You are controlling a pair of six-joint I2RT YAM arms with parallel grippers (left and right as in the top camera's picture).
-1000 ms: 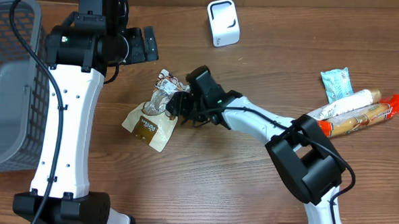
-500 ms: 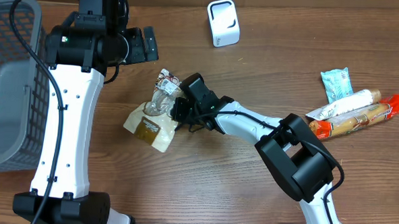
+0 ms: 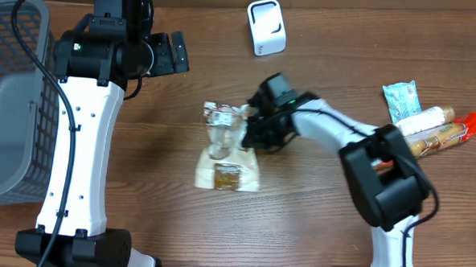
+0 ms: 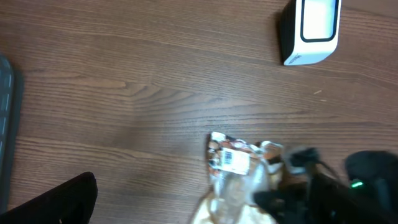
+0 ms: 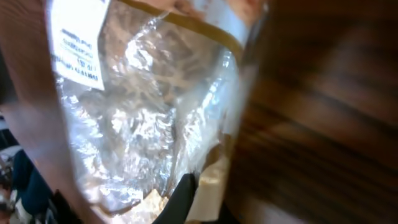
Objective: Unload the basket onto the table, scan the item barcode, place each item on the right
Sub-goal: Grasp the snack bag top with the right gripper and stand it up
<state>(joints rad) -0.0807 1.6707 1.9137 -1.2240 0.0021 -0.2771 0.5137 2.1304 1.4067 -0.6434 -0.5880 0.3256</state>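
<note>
**Overhead.** On the brown wooden table (image 3: 298, 225), a grey plastic mesh basket (image 3: 10, 99) is recorded at the left edge. A white box-shaped barcode scanner (image 3: 267, 27) is at the far edge. A light blue packet (image 3: 402, 99) and a pair of long wrapped rolls (image 3: 427, 132) are at the right, well apart from the work. A clear crinkled plastic bag (image 3: 225, 149) is found mid-table. Its long axis runs away from the robot, with the white-label end far and the tan paper end near. Its right edge is covered by the right gripper (image 3: 252, 132), which is clamped onto it. The right arm (image 3: 331, 128) is stretched leftward, low over the table. The left gripper (image 3: 167, 54) is held spread wide beside the basket, with nothing in it.

**Left wrist.** The scanner (image 4: 311, 31) is seen upper right and the bag (image 4: 239, 171) lower centre. A white barcode label (image 4: 235, 160) faces up at the bag's far end. The dark right gripper (image 4: 323, 193) is touching the bag's right side.

**Right wrist.** The frame is filled by the bag (image 5: 143, 118), pressed close, with a printed white label (image 5: 78, 43) at upper left. Blurred table wood (image 5: 317, 124) is seen at the right.
</note>
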